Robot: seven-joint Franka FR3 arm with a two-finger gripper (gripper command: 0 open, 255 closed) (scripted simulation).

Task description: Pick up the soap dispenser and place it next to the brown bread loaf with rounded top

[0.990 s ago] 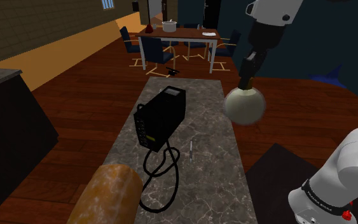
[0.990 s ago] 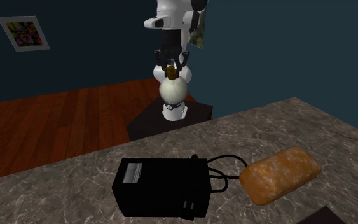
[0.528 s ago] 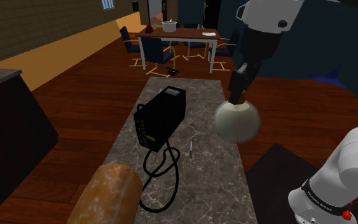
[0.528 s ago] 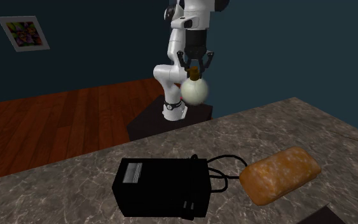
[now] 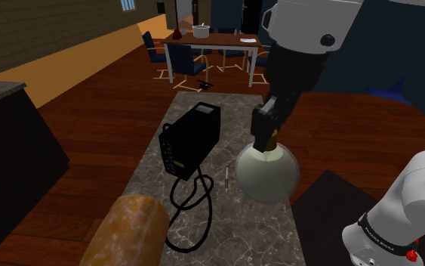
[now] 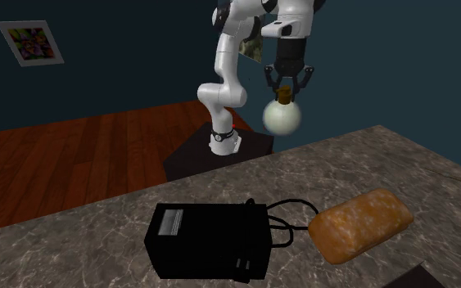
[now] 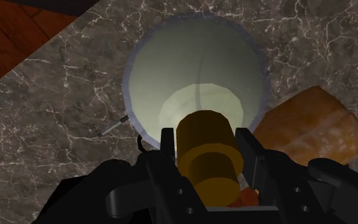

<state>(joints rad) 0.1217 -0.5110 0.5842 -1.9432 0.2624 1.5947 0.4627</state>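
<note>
A black box-shaped device (image 5: 192, 140) stands on the marble counter (image 5: 252, 223). Its black cable (image 5: 190, 213) lies looped at 6 o'clock from it. At 4 o'clock of the device lies a thin metal piece (image 5: 227, 178), perhaps a small tool. Far off at 12 o'clock stands a dining table (image 5: 222, 44) with chairs (image 5: 184, 60) and a pot (image 5: 201, 31).

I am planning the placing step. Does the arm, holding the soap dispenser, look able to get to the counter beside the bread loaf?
Probably yes. The fingers hold the soap dispenser above the stone counter, with nothing standing between it and the bread loaf; only a black cable and the thin metal piece lie near.
</note>
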